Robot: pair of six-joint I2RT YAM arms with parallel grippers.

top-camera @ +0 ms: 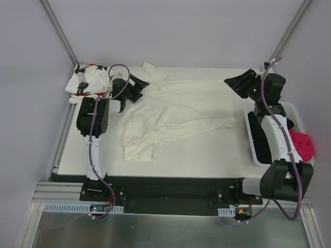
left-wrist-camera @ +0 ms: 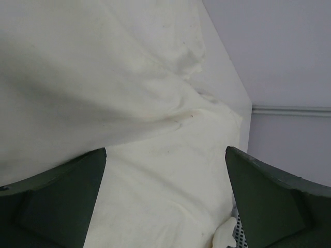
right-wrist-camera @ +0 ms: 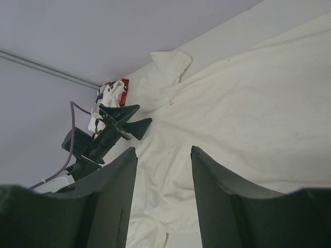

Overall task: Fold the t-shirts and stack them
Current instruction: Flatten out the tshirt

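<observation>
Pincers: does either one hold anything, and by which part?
Nothing is held. The left pincer and the right pincer both stand open and empty.

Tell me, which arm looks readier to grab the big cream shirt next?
Probably the left. Its open left gripper sits right at the cream shirt's left edge, while the right gripper, also open, hangs beyond the shirt's right end.

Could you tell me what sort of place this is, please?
Probably a robotics lab cell: grey walls enclose a white table, a left arm and right arm are bolted at its edge, and a cream t-shirt lies on it.
</observation>
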